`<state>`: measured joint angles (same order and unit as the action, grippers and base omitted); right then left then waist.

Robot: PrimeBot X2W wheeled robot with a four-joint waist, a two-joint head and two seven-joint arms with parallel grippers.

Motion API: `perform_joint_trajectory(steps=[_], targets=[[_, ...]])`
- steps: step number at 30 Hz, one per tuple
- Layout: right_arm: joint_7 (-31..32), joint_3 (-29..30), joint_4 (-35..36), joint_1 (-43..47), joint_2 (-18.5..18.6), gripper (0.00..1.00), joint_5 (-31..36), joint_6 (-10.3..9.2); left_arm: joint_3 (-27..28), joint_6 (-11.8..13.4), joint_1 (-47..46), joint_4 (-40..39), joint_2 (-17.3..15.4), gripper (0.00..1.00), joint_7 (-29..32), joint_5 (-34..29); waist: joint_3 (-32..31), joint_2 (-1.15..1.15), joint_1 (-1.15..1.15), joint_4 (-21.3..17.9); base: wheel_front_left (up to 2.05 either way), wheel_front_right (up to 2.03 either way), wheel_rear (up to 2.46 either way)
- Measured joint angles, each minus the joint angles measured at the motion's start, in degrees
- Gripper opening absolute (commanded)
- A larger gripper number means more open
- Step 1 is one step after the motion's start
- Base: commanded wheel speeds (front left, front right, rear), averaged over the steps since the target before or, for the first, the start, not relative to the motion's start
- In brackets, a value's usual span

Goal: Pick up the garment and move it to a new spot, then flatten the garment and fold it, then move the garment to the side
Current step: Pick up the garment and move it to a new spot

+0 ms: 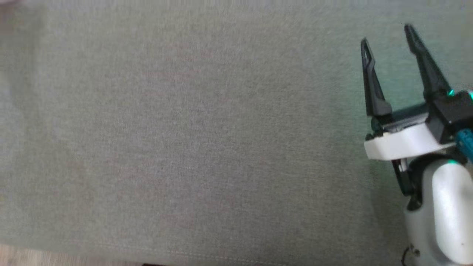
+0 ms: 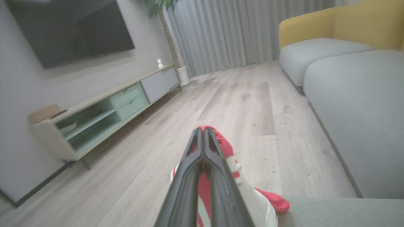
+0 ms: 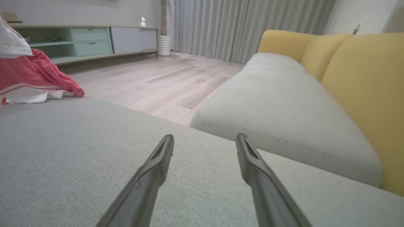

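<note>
The garment (image 2: 221, 148) is red with white stripes. In the left wrist view my left gripper (image 2: 202, 130) is shut on it, and the cloth hangs down around the fingers to the grey sofa cushion (image 2: 341, 211). The right wrist view shows the garment (image 3: 34, 75) at the far left, its lower end resting on the cushion. My right gripper (image 1: 386, 35) is open at the right of the head view, well above bare grey cushion fabric (image 1: 203, 129), with nothing between its fingers (image 3: 157, 164).
A grey and yellow sofa (image 3: 315, 94) runs along the right. Pale wooden floor (image 2: 221, 104) lies between it and a low TV cabinet (image 2: 104, 113) under a wall screen (image 2: 69, 28). Grey curtains (image 2: 236, 31) hang at the back.
</note>
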<state>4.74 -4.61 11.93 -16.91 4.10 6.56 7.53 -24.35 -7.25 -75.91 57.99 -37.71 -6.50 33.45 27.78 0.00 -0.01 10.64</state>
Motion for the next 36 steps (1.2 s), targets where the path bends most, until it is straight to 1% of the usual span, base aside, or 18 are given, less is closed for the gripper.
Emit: perform_joint_trajectory(steps=[3, 7, 10, 13, 17, 23, 25, 29, 33, 36], targets=[[-1.49, 1.05, -2.10, 1.99, -0.19, 1.00, -1.33, 0.00, -3.64, -0.34, -0.67, -5.35, -0.04, 0.00, 1.57, -0.76, -3.15, 0.00, 0.00, -0.85, 0.00, 0.00, 0.00], [-3.48, 2.24, -4.48, 4.11, -0.40, 1.00, -4.81, 0.00, -8.18, -0.34, -0.65, -14.06, 0.33, 0.00, 4.44, -0.56, -7.44, 0.00, 0.00, -2.26, 0.00, 0.00, 0.00], [-4.79, 2.90, -6.08, 5.66, -0.63, 1.00, -6.73, 0.00, -10.59, -0.34, -0.57, -21.19, 1.43, 0.00, 7.13, 0.37, -10.69, 0.00, -0.01, -3.67, 0.00, 0.00, 0.00], [-5.88, 3.56, -7.48, 7.39, -0.87, 1.00, -8.18, 0.00, -11.74, 0.25, -0.49, -28.37, 4.23, 0.00, 10.16, 0.94, -13.80, 0.00, -0.01, -5.37, 0.00, 0.00, 0.00], [-7.27, 4.52, -9.05, 9.04, -1.01, 1.00, -9.72, 0.00, -12.90, 1.78, -0.19, -37.27, 7.86, 0.00, 13.38, 3.16, -17.23, 0.00, -0.01, -8.05, 0.00, 0.00, 0.00], [-7.87, 5.13, -9.88, 10.33, -1.13, 1.00, -10.68, 0.00, -12.62, 4.59, 2.07, -46.42, 11.15, 0.00, 15.56, 7.93, -20.11, 0.00, 0.00, -11.90, 0.00, 0.00, 0.00], [-8.26, 5.31, -9.99, 10.82, -1.15, 1.00, -10.69, 0.00, -12.72, 5.49, 4.33, -48.38, 11.79, 0.00, 16.38, 9.46, -20.36, 0.00, 0.00, -12.76, 0.00, 0.00, 0.00], [-8.37, 5.41, -10.22, 10.94, -1.21, 1.00, -11.12, 0.00, -13.92, 7.56, 12.27, -49.55, 11.44, 0.00, 16.51, 9.87, -19.18, 0.00, 0.02, -13.33, 0.00, 0.00, 0.00], [-8.83, 4.87, -10.58, 10.89, -1.32, 1.00, -11.21, 0.00, -15.49, 9.54, 23.54, -46.25, 10.84, 0.00, 14.32, 10.43, -17.19, 0.00, 0.02, -14.00, 0.00, 0.00, 0.00], [-8.86, 4.33, -10.81, 10.38, -1.32, 1.00, -11.20, 0.00, -15.90, 10.40, 29.02, -40.95, 10.21, 0.00, 12.04, 10.94, -15.34, 0.00, 0.02, -14.72, 0.00, 0.00, 0.00]])
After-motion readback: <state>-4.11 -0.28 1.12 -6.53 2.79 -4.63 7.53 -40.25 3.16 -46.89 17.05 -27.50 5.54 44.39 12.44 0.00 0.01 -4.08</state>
